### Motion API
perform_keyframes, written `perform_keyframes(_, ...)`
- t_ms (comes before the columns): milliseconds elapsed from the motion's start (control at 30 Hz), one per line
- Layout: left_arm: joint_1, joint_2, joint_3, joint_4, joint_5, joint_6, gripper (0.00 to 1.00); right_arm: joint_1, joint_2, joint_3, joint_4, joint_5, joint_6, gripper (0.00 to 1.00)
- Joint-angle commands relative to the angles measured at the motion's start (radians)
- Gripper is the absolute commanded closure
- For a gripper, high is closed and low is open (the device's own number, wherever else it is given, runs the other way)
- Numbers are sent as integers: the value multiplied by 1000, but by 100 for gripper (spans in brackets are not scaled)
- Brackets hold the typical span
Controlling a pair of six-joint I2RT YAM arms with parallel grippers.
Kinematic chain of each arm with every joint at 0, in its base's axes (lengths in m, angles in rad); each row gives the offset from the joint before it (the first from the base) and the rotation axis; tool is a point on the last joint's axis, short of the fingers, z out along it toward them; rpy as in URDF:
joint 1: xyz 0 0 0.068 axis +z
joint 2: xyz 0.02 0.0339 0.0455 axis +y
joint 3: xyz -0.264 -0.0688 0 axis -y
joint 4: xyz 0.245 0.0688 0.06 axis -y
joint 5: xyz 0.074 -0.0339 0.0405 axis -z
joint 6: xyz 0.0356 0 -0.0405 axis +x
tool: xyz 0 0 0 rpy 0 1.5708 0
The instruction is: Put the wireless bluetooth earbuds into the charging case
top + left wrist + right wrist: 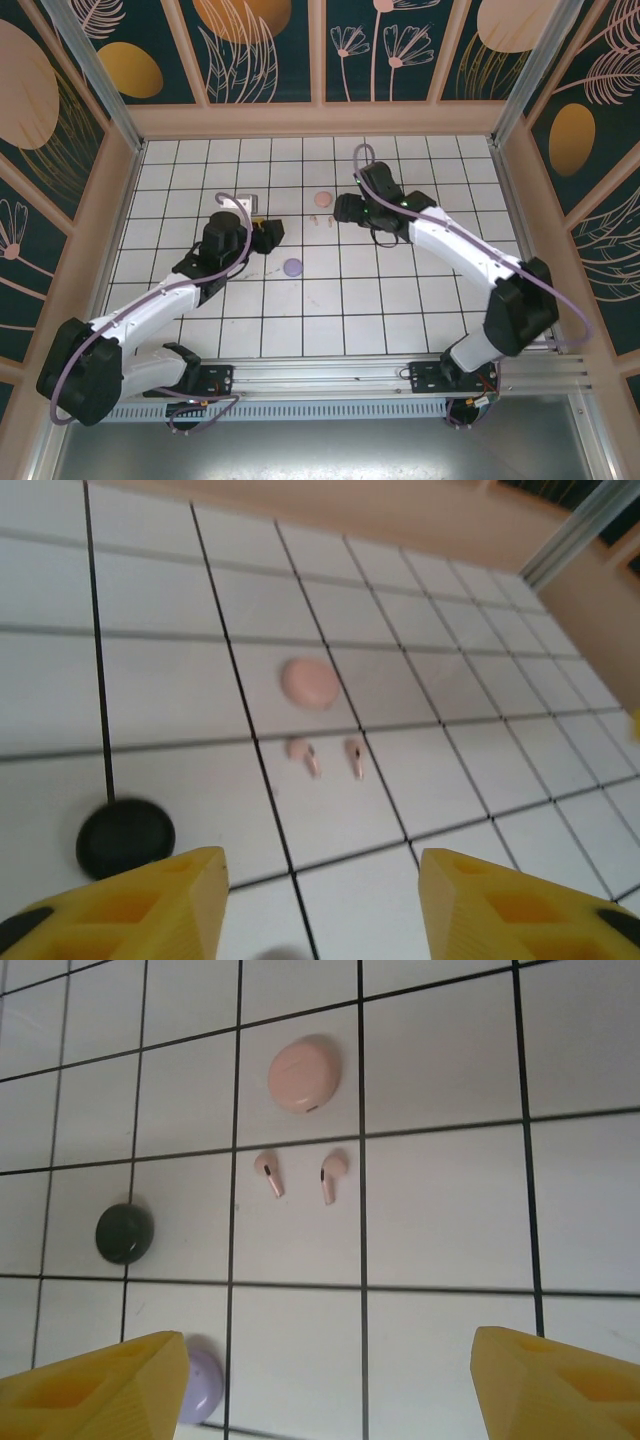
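Note:
Two pink earbuds [268, 1173] [332, 1175] lie side by side on the white tiles, just in front of a round pink charging case [303, 1073] that looks closed. In the left wrist view the same earbuds [303, 755] [355, 757] and pink case [310, 683] lie ahead of my left gripper [322, 910]. Its yellow fingers [150, 905] stand apart with nothing between them. My right gripper [330, 1390] is open too and hangs above the tiles, short of the earbuds. From above, the left gripper [272, 232] and right gripper [343, 208] flank the pink earbuds [325, 218] and pink case [320, 198].
A black round case [124, 1232] [125, 835] lies left of the earbuds. A lilac round case [200, 1385] [292, 267] sits nearer the arms, beside the right gripper's left finger in its wrist view. Wooden walls [320, 120] ring the tiled floor.

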Motion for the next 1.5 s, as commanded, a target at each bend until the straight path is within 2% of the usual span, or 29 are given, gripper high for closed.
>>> perform_keyframes(0, 3, 5, 46, 85, -79, 69, 42, 4, 129, 118, -58, 26, -26, 24)
perform_keyframes(100, 7, 40, 91, 127, -124, 105, 34, 3, 264, 238, -95, 31, -53, 25)
perform_keyframes(267, 34, 106, 175, 160, -121, 130, 23, 0, 482, 463, -185, 52, -148, 24)
perform_keyframes(300, 46, 118, 187, 168, -116, 123, 19, 0, 523, 504, -205, 56, -166, 24)
perform_keyframes(367, 75, 128, 192, 194, -114, 89, 2, -4, 599, 594, -249, 60, -193, 24)
perform_keyframes(600, 187, 106, 98, 423, -96, -37, 1, -12, 795, 856, -352, 79, -216, 24)
perform_keyframes(700, 205, 122, 112, 427, -60, -35, 1, -15, 840, 916, -364, 92, -252, 24)
perform_keyframes(900, 214, 172, 180, 363, 23, -17, 1, -23, 871, 921, -318, 95, -361, 24)
perform_keyframes(1033, 221, 177, 180, 388, 31, -44, 1, -26, 889, 926, -302, 62, -408, 24)
perform_keyframes(1467, 232, 183, 157, 471, 80, -132, 1, -28, 975, 997, -303, 49, -417, 28)
